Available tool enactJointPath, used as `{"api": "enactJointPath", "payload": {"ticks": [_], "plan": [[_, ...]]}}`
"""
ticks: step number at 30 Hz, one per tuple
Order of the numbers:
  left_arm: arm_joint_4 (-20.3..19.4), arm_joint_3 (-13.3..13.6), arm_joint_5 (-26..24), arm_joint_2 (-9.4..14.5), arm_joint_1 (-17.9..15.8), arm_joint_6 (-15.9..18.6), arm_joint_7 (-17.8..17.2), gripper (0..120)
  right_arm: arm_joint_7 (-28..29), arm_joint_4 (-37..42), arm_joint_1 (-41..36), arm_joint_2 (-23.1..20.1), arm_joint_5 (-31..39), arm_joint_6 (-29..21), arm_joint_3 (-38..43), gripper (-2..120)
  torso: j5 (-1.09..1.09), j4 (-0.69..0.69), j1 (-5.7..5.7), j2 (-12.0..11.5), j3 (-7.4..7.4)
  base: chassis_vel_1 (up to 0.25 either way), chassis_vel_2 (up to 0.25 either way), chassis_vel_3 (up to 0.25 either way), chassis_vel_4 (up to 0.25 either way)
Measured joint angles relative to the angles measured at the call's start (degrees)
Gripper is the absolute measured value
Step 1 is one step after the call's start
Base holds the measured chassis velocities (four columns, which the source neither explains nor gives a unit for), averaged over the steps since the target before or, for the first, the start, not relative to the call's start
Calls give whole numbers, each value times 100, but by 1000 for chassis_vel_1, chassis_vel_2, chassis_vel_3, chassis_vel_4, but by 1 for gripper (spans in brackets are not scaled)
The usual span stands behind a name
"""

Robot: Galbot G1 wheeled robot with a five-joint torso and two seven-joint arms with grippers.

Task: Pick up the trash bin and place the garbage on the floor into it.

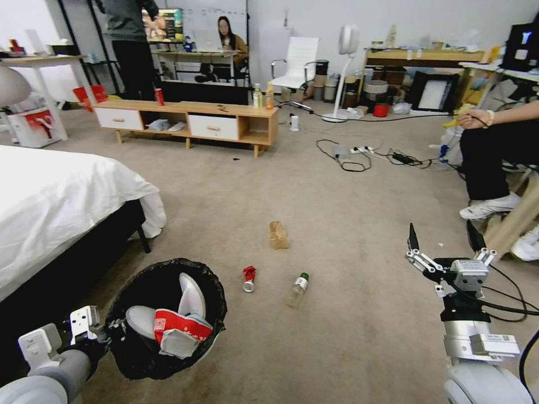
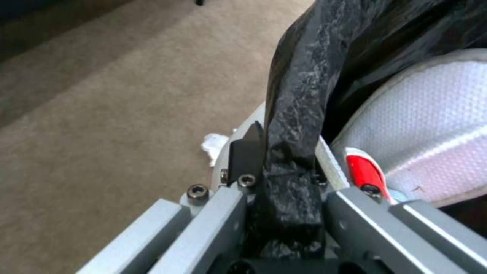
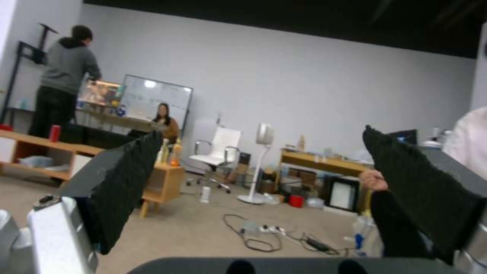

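The trash bin (image 1: 217,293), lined with a black bag, is at the lower left of the head view. My left gripper (image 1: 109,328) is shut on its left rim. In the left wrist view the left gripper (image 2: 289,179) pinches the black bag and rim. Grey flaps (image 1: 191,292) and a red-and-white wrapper (image 1: 179,331) lie inside. On the floor (image 1: 348,224) ahead lie a red can (image 1: 248,278), a clear bottle with green cap (image 1: 297,289) and a tan paper bag (image 1: 278,234). A white tissue (image 2: 213,146) lies beside the bin. My right gripper (image 1: 443,238) hangs open at the right, empty (image 3: 264,182).
A bed (image 1: 56,196) with a dark frame borders the bin on the left. A low wooden cabinet (image 1: 191,120) stands far ahead with upright bottles (image 1: 263,96) and a red can (image 1: 159,96). Cables (image 1: 365,154) lie beyond. A seated person's legs (image 1: 494,168) are close to the right arm.
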Motion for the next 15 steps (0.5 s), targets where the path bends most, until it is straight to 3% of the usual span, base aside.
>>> {"api": "enactJointPath", "payload": {"ticks": [15], "plan": [[-93, -55, 61, -68, 139, 0, 11, 1, 5, -56, 57, 44, 9, -5, -79, 100, 0, 0, 0, 0, 0, 72, 57, 56, 65]]}}
